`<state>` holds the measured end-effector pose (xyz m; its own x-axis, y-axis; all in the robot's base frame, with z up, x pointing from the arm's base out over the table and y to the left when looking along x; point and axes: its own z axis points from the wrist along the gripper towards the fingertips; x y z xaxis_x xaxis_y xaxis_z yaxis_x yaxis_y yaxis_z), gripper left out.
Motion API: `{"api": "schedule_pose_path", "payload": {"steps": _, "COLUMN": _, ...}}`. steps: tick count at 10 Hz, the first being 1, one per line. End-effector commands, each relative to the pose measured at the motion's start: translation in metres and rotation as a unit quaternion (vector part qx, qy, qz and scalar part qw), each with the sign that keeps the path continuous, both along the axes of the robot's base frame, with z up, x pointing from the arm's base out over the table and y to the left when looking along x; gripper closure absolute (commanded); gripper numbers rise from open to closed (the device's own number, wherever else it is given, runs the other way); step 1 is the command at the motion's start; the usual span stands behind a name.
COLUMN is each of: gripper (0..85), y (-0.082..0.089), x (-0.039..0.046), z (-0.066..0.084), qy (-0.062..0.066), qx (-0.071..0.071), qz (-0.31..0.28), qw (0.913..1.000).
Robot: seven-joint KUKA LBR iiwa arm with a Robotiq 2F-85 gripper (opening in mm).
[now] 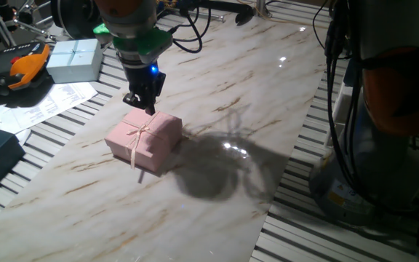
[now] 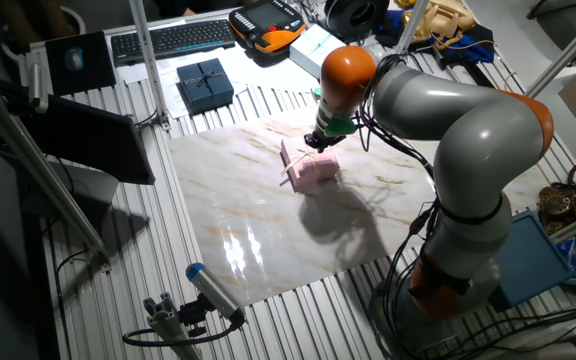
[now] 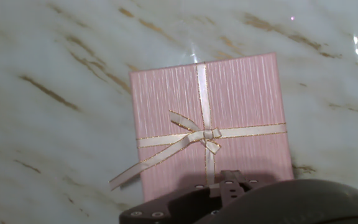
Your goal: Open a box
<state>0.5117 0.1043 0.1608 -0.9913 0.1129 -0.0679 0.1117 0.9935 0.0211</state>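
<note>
Hovering: the gripper (image 1: 149,107) hangs over about the middle of the box (image 1: 145,140), still several centimetres above the lid.
Box position: it sits on the marble-patterned board (image 1: 268,109), lid on, cream ribbon bow (image 3: 205,134) tied across the top.
Claw state: the fingers are closed; the hand view shows only the dark underside of the hand at the bottom edge.
Risk, central contact: the fingers line up roughly with the lid's middle, not its edge, so a pinch there may tip the lid or miss it.
Risk, whole box lifts: nothing holds the base down, so a snug lid could carry it up too.
Risk, sliding: the board looks glossy, so a sideways push would likely skate the light box.
Risk, ribbon: a loose tail trails off one side and could snag a finger.
</note>
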Motion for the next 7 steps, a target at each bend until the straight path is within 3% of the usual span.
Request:
{"api": "schedule_pose_path", "payload": {"steps": 1, "gripper": 85.0, "y": 0.0001, "x": 0.0000, "z": -0.0001, "qy": -0.001, "qx": -0.002, "qz": 0.006, "qw": 1.0000}}
{"api": "schedule_pose_path", "payload": {"steps": 3, "gripper": 85.0, "y": 0.0001, "x": 0.0000, "z": -0.0001, "qy": 0.007, "qx": -0.013, "qz": 0.010, "qw": 0.9998}}
{"api": "schedule_pose_path", "payload": {"steps": 5, "gripper": 85.0, "y": 0.0001, "x": 0.0000, "z": -0.0001, "qy": 0.032, "qx": -0.011, "qz": 0.021, "qw": 0.9992}}
{"api": "schedule_pose_path", "payload": {"steps": 7, "gripper": 85.0, "y": 0.0001, "x": 0.0000, "z": -0.0001, "qy": 0.040, "qx": -0.011, "qz": 0.051, "qw": 0.9978}}
